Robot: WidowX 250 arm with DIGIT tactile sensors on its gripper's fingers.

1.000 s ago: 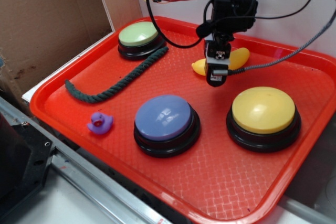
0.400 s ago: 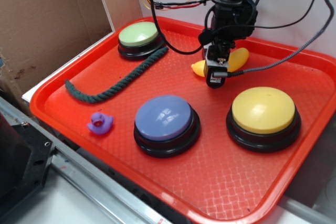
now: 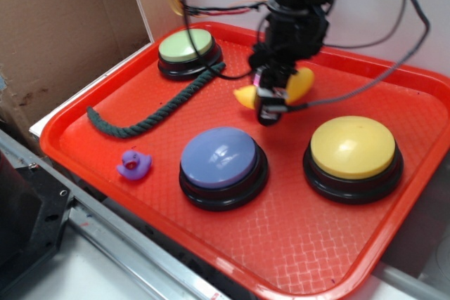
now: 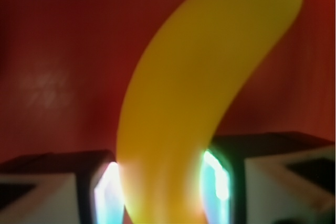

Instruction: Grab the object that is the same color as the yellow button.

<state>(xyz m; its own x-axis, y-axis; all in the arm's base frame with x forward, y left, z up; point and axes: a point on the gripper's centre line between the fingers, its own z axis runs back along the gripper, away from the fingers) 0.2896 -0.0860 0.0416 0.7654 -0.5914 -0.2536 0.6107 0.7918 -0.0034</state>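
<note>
- Banana (image 4: 199, 93), yellow and curved, fills the wrist view, pinched at its lower end between the two gripper fingers (image 4: 100, 187), with red tray behind it.
- Nearest the camera in the exterior view: purple toy duck (image 3: 133, 165) near the front left rim of the red tray (image 3: 295, 244).
- Just right of that, blue-purple button (image 3: 221, 161) on a black base; further right, yellow button (image 3: 353, 149), also on a black base.
- Mid-tray: dark green rope (image 3: 151, 114), running diagonally from the left toward the back.
- Behind the two front buttons: gripper (image 3: 271, 100) clenched on the banana (image 3: 299, 83), whose ends stick out on either side; contact with the tray cannot be told.
- Farthest back: pale green button (image 3: 185, 47), touching the rope's far end.
</note>
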